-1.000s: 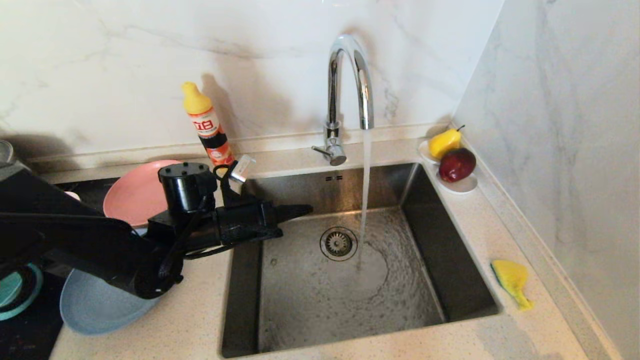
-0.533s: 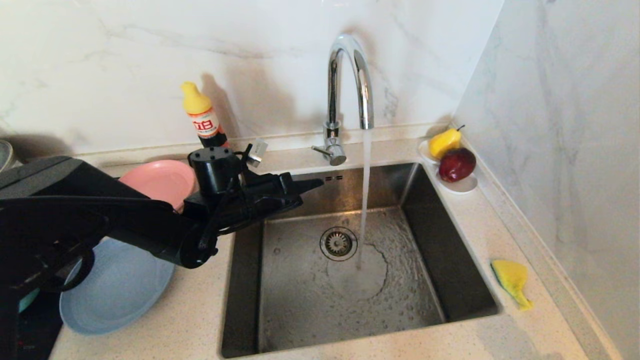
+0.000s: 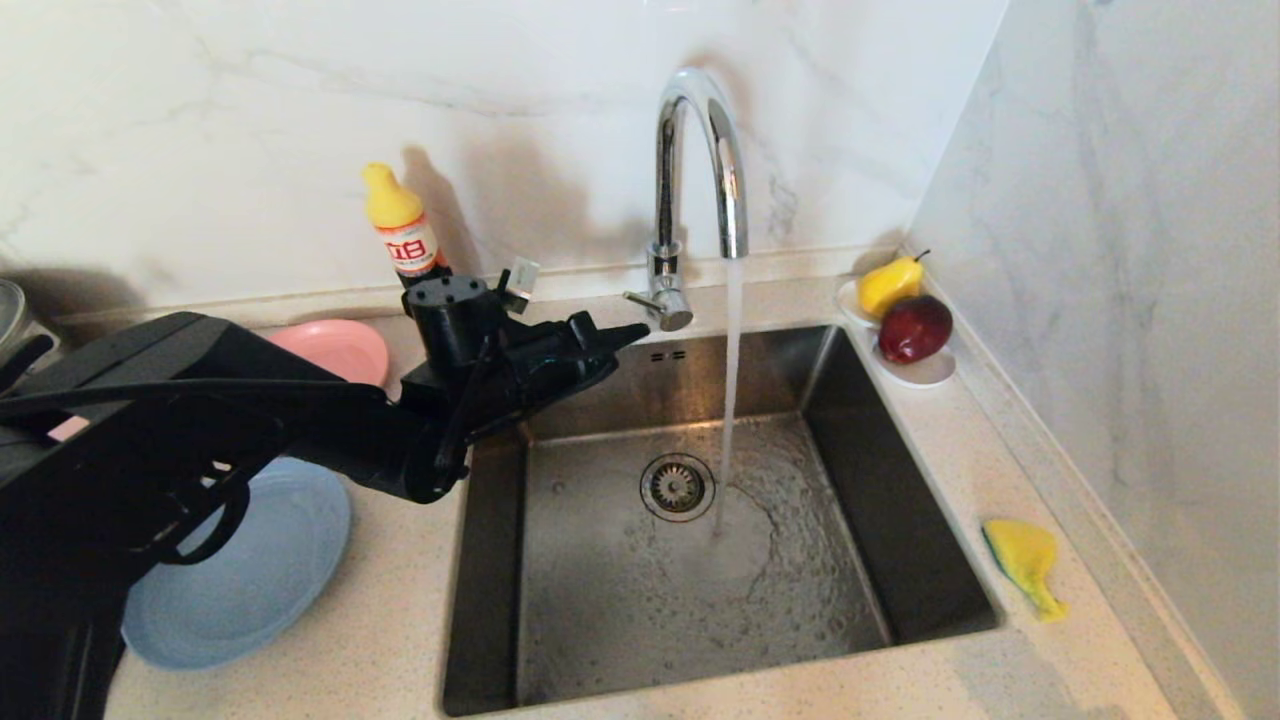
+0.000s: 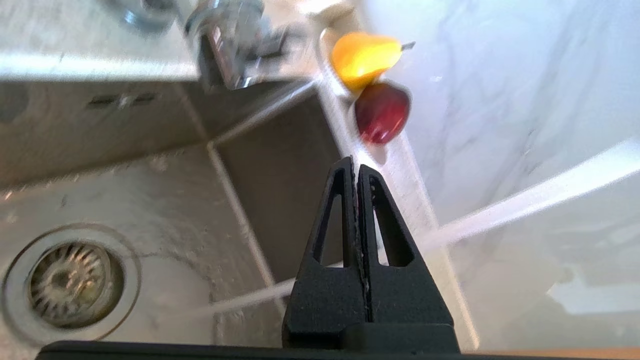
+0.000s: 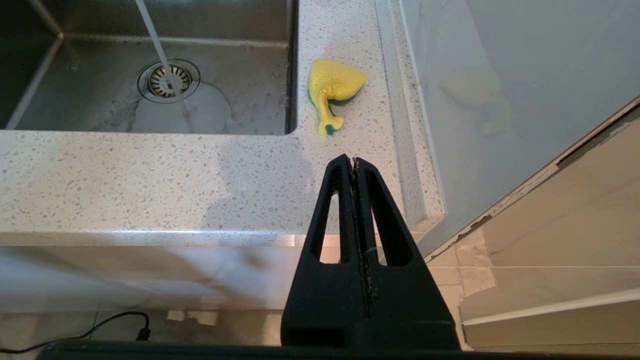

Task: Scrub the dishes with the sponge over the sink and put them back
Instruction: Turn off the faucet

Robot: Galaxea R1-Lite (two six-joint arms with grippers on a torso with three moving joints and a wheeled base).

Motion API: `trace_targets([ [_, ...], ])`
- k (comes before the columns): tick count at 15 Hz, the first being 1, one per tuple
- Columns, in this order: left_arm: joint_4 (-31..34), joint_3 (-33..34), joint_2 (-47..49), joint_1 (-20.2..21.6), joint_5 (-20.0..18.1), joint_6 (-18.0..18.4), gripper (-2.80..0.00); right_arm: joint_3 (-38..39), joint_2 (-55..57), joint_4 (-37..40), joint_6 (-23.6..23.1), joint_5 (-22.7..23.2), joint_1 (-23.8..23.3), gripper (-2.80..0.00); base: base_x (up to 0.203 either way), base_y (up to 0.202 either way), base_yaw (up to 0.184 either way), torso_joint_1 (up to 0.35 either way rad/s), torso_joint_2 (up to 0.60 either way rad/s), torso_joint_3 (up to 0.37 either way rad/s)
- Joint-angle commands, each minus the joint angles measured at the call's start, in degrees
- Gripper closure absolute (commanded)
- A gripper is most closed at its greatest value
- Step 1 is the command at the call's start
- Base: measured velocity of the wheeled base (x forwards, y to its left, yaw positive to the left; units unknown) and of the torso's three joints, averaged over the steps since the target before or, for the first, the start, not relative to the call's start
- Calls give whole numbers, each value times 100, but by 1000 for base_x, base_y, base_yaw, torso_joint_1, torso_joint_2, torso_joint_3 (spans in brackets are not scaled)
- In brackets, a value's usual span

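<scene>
Pinched fully together and carrying nothing, the left gripper (image 3: 640, 331) reaches level over the back-left corner of the sink (image 3: 905, 470), its tip just beside the tap (image 3: 690, 180) lever, probably to work the running water. Both plates, salmon-pink (image 3: 345, 345) and light blue (image 3: 260, 570), wait on the counter left of the basin. On the right counter lies the sponge (image 3: 1022, 562), and the right gripper (image 5: 354, 162), also closed and empty, hangs parked short of it.
</scene>
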Motion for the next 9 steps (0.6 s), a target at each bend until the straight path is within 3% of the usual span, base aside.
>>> trace_targets([
  [1, -26, -151, 3, 2, -9, -102, 0, 0, 1, -2, -6, 1, 1, 0, 0, 0, 0, 0, 0, 0],
  [9, 209, -761, 373, 2, 309, -122, 0, 0, 7, -2, -6, 1, 1, 0, 0, 0, 0, 0, 0, 0],
])
